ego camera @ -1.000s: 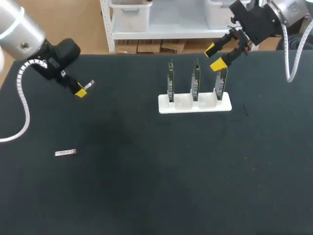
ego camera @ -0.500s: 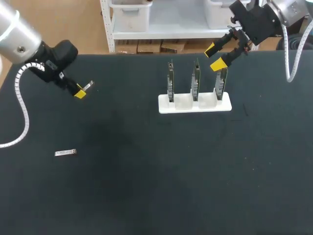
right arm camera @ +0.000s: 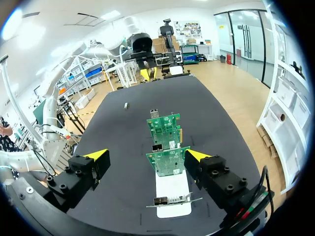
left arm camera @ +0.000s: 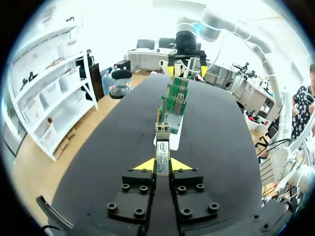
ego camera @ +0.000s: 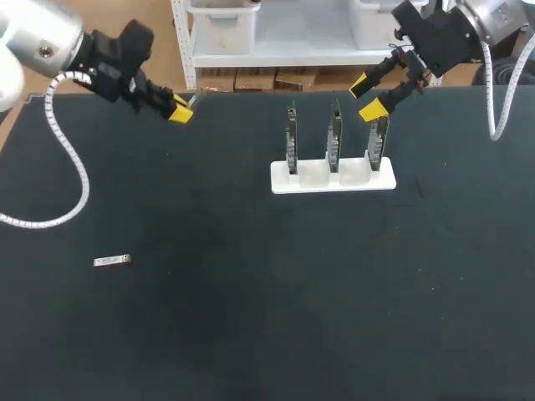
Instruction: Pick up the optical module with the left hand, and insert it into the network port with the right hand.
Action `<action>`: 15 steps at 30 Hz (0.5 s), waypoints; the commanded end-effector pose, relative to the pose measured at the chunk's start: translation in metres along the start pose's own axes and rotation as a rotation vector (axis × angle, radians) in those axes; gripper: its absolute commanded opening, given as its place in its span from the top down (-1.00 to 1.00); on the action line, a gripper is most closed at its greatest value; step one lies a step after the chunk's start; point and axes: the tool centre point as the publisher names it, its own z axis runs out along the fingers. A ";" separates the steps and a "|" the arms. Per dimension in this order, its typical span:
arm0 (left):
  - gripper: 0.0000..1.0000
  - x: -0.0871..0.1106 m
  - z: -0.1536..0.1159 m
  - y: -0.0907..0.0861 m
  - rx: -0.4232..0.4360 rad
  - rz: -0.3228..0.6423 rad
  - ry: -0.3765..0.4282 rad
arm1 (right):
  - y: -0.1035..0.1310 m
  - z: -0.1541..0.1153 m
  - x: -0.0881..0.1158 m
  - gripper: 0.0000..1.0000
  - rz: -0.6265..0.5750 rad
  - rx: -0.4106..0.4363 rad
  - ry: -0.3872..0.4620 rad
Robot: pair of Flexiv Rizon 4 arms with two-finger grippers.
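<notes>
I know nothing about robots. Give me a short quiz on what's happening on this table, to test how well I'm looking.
1. True or false: the left gripper is shut on an optical module.
2. How many circuit boards stand upright in the white holder?
3. The right gripper is: A) open, close to the circuit boards; B) shut on one of the circuit boards; C) shut on the white holder.

Key: 1 true; 2 three; 3 A.
</notes>
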 end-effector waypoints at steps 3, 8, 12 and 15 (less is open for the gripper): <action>1.00 -0.004 -0.005 -0.004 -0.026 0.018 -0.022 | 0.002 0.001 0.000 -1.00 0.000 0.005 0.000; 1.00 -0.004 -0.005 -0.004 -0.026 0.018 -0.022 | 0.002 0.001 0.000 -1.00 0.000 0.005 0.000; 1.00 -0.004 -0.005 -0.004 -0.026 0.018 -0.022 | 0.002 0.001 0.000 -1.00 0.000 0.005 0.000; 1.00 -0.004 -0.005 -0.004 -0.026 0.018 -0.022 | 0.002 0.001 0.000 -1.00 0.000 0.005 0.000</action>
